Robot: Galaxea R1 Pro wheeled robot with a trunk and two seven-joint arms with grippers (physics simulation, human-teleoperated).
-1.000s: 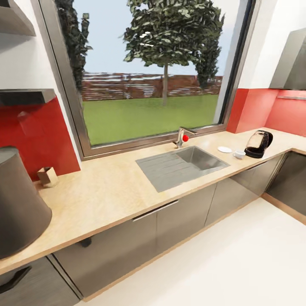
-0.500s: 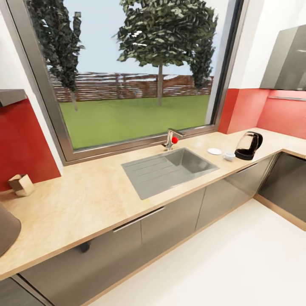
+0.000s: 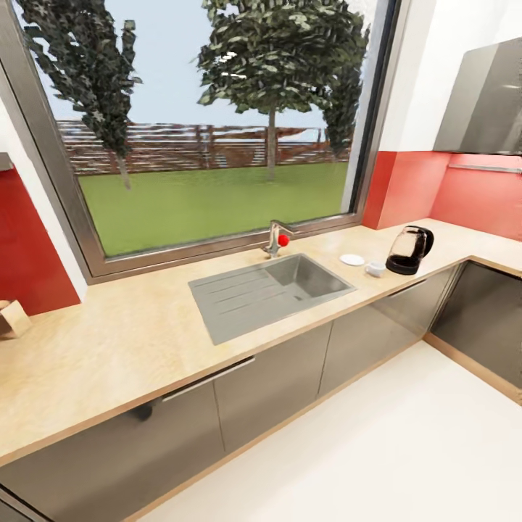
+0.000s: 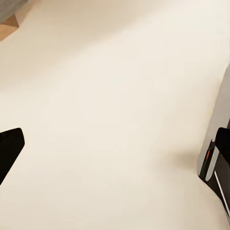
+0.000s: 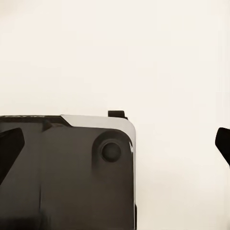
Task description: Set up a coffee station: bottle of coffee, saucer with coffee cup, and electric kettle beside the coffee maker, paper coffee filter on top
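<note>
1. The electric kettle (image 3: 408,250), the coffee cup (image 3: 375,269) and the saucer (image 3: 352,259) stand in a short row on the kitchen countertop (image 3: 130,341), past the far end of the sink (image 3: 268,293) and towards the corner at the head view's right
2. In that row the cup sits between saucer and kettle, just beside each, and it is not on the saucer
3. All three lie well ahead and to the robot's right, so I judge the right arm the nearer one once the base closes in
4. Left gripper (image 4: 115,146): fingertips spread wide at the frame edges, nothing between them, pale floor (image 4: 115,96) beneath
5. Right gripper (image 5: 115,139): fingers likewise apart and empty, hanging above the robot's own dark base (image 5: 67,172)
</note>
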